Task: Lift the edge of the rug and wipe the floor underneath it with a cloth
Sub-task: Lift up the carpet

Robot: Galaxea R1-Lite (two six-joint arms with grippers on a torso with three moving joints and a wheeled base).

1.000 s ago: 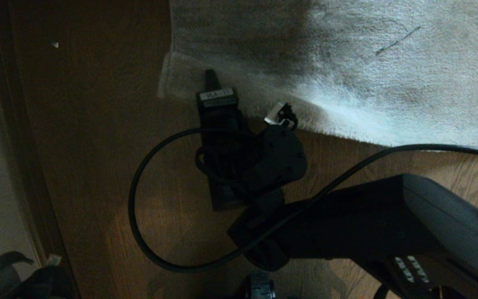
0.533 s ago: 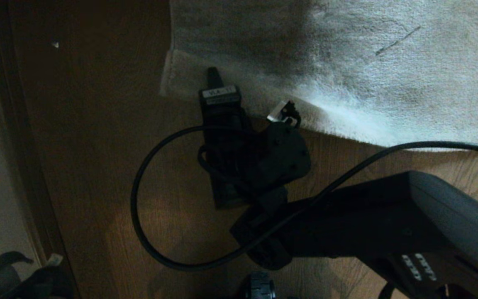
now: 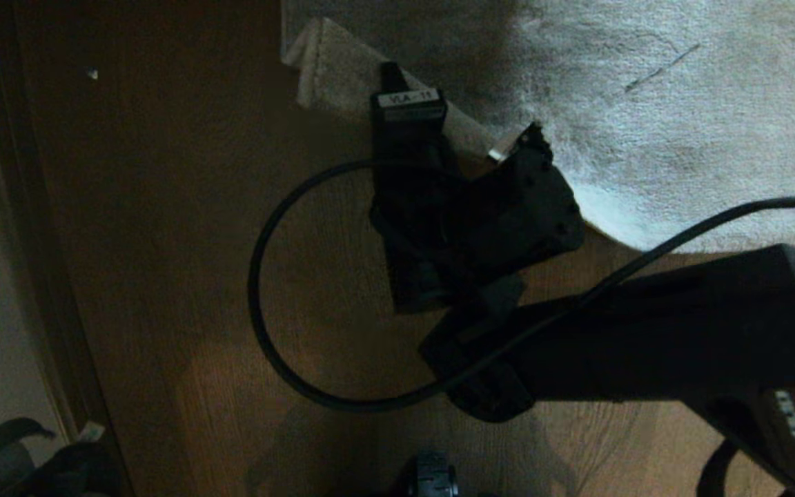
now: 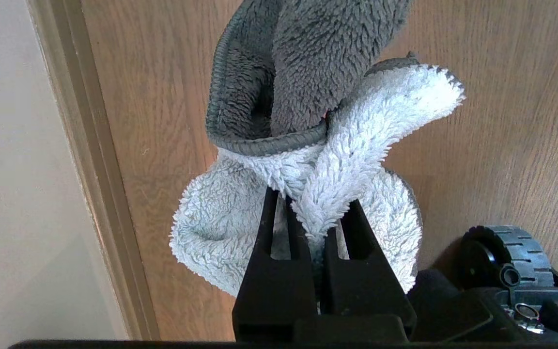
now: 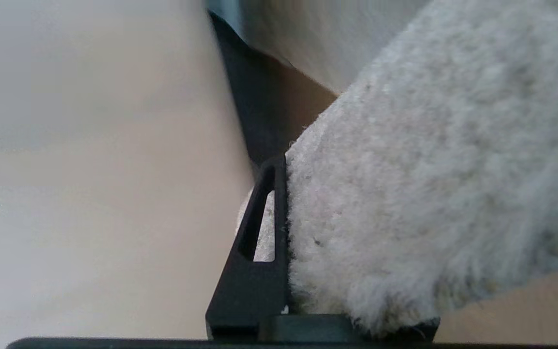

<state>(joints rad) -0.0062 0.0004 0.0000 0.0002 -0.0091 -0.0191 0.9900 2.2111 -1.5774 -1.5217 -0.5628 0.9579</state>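
Now that our right gripper (image 3: 397, 86), clamped on the rug edge (image 3: 332, 65), has peeled that corner up and back, bare floor (image 3: 183, 228) shows beneath; our parked left gripper (image 4: 315, 228) holds the cloth (image 4: 356, 145) pinched, ready to wipe.

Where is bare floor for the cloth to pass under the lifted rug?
Bare floor lies between the baseboard and the rug edge, lifted by the right gripper. Crowded: cable loop and right arm below the rug.
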